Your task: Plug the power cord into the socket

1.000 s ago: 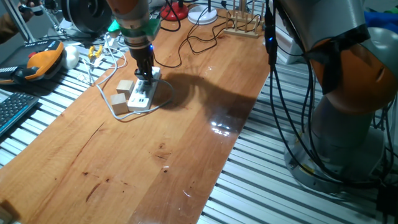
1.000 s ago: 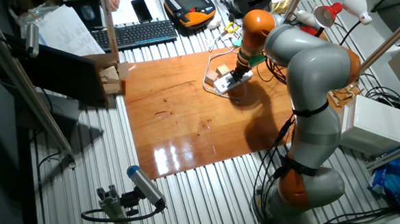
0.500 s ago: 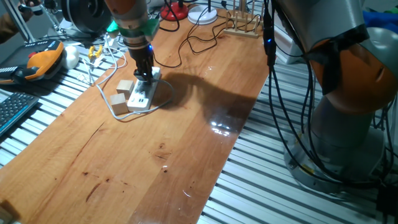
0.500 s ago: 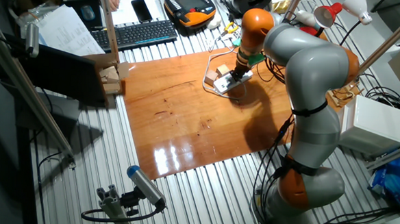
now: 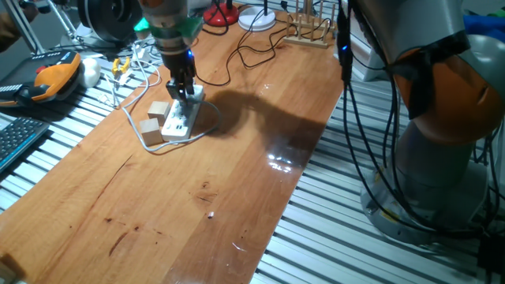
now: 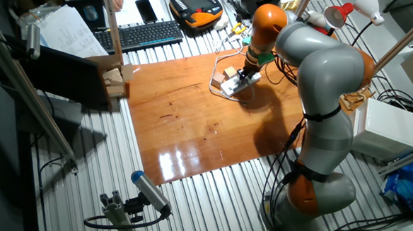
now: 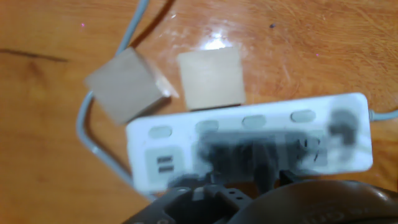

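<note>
The white power strip [image 5: 178, 120] lies on the wooden table at the back left, and also shows in the other fixed view [image 6: 233, 86] and across the hand view [image 7: 163, 163]. My gripper [image 5: 184, 91] stands upright just over its far half, fingers half open on the small black plug. The black power cord [image 5: 237, 57] winds away from the fingers toward the back of the table. In the hand view the gripper [image 7: 245, 177] and plug are a dark blur over the strip's middle outlets, so I cannot tell whether the plug is seated.
Two small tan cubes [image 5: 159, 110] [image 5: 151, 128] touch the strip's left side, seen also in the hand view [image 7: 127, 84] [image 7: 210, 78]. The strip's white cable [image 7: 93, 140] loops round them. An orange pendant [image 5: 51, 75] lies off the table's left, a wooden rack [image 5: 308, 31] at the back.
My gripper has risen slightly and shifted a little toward the back over the strip. The strip and cubes have not moved.
</note>
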Tool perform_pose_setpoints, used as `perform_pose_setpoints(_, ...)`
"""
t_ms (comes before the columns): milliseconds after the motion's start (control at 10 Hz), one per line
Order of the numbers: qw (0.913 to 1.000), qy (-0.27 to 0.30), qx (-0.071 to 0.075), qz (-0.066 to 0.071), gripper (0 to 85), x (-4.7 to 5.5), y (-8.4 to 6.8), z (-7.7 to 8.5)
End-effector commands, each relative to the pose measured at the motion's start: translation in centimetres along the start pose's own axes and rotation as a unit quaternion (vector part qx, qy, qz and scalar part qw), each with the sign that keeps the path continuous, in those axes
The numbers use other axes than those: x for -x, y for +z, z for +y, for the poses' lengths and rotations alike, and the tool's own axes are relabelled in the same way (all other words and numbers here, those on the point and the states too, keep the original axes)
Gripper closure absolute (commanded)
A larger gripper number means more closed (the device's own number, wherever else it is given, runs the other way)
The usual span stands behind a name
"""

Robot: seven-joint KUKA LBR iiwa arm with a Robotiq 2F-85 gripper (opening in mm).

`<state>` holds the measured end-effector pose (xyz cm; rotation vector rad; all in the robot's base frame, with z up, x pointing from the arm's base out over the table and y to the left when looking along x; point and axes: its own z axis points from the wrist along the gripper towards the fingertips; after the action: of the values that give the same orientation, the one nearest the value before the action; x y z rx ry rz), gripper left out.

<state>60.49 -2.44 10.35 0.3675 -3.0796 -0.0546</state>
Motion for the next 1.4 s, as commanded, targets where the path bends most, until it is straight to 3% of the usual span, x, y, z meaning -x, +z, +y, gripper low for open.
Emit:
perform_pose_setpoints(0, 0.9996, 0.000, 0.023, 0.014, 68.0, -0.6, -4.5, 0.1)
perform_pose_setpoints(100, 0.9991, -0.002, 0.038, 0.019, 85.0, -1.1, -6.5, 0.1)
perform_pose_setpoints(300, 0.9994, -0.011, 0.021, 0.025, 85.0, -1.4, -10.4, -0.5)
perform_pose_setpoints(400, 0.9995, -0.015, 0.019, 0.020, 85.0, -1.6, -11.9, -1.1)
perform_pose_setpoints(500, 0.9997, -0.015, 0.020, -0.001, 85.0, -1.9, -12.6, -1.5)
perform_pose_setpoints(600, 0.9992, -0.016, 0.010, -0.035, 85.0, -2.1, -12.7, -1.6)
perform_pose_setpoints(700, 0.9991, -0.011, 0.007, -0.040, 85.0, -2.0, -12.7, -1.7)
perform_pose_setpoints(900, 0.9995, -0.010, 0.008, -0.029, 85.0, -2.1, -12.8, -1.7)
perform_pose_setpoints(1300, 0.9992, -0.020, -0.004, -0.034, 85.0, -1.5, -12.7, -1.6)
